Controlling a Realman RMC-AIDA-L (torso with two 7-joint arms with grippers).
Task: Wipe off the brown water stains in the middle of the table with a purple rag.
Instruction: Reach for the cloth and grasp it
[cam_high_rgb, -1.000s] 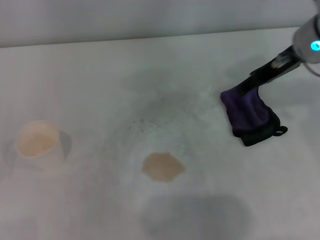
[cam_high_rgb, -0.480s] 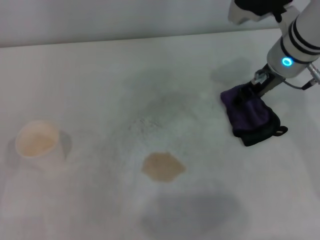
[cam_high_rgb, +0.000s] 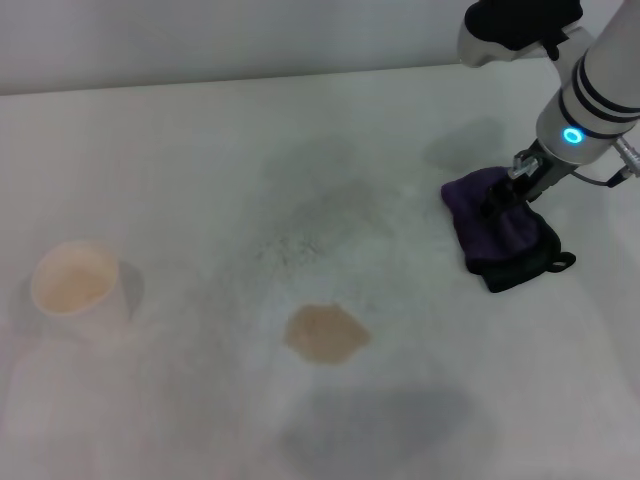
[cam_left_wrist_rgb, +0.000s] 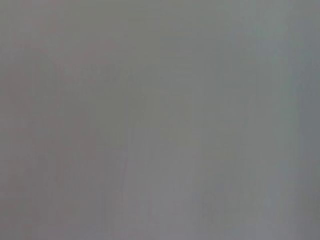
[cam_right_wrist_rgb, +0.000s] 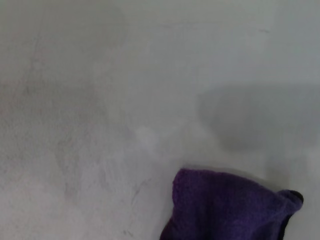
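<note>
A: Starting at the left, what sits farthest from the right gripper (cam_high_rgb: 503, 197)?

B: A white paper cup (cam_high_rgb: 75, 285), well apart from it, standing upright on the table (cam_high_rgb: 200, 150) with a tan inside.

A: And next, moving toward the gripper?

B: The brown water stains (cam_high_rgb: 326, 333), one flat tan puddle lying nearer the robot than the gripper and off to its left, well apart from it. Grey smudges mark the white top between the puddle and the gripper.

A: Where is the purple rag (cam_high_rgb: 500, 232)?

B: Right under the gripper, bunched on the table, with a black edge and a small black loop on the side away from the puddle. The gripper's tip is down in the top folds of the cloth, touching it. The right wrist view shows a purple corner of the rag (cam_right_wrist_rgb: 230, 207) on bare table.

A: Is the gripper clenched on it?

B: I cannot tell; the fingers are dark against the dark cloth.

A: And the left gripper?

B: It does not show in the head view, and its wrist view is a plain grey field.
</note>
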